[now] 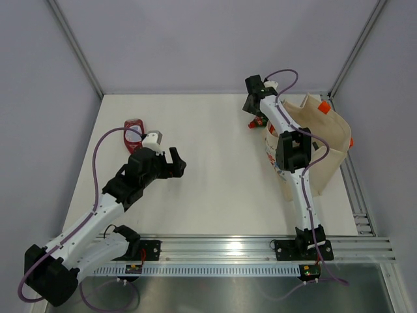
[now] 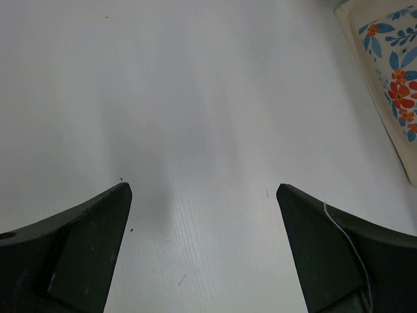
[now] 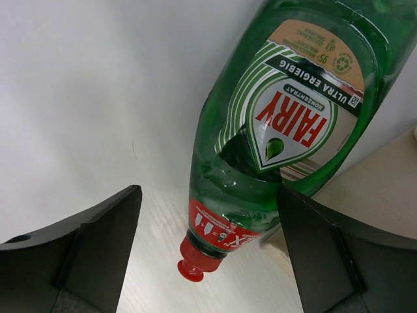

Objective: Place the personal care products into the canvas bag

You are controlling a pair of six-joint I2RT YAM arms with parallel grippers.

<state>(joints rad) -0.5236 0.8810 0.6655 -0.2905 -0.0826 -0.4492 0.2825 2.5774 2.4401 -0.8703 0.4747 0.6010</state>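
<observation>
A green red-capped Fairy bottle [image 3: 273, 137] lies on the table beside the canvas bag [image 1: 319, 147], cap [image 3: 194, 261] pointing left. My right gripper [image 3: 208, 189] is open, with its fingers on either side of the bottle's neck end; in the top view it [image 1: 251, 109] hangs over the bottle [image 1: 256, 122] at the back. A red bottle [image 1: 134, 129] lies at the back left, behind my left wrist. My left gripper [image 1: 178, 162] is open and empty over bare table [image 2: 203, 186]. The bag's floral side [image 2: 397, 78] shows at that view's right edge.
The bag has orange handles [image 1: 324, 105] and lies along the table's right edge. A beige strip of the bag [image 3: 388, 189] lies right of the right finger. Grey walls close the table on three sides. A metal rail [image 1: 247, 251] runs along the near edge.
</observation>
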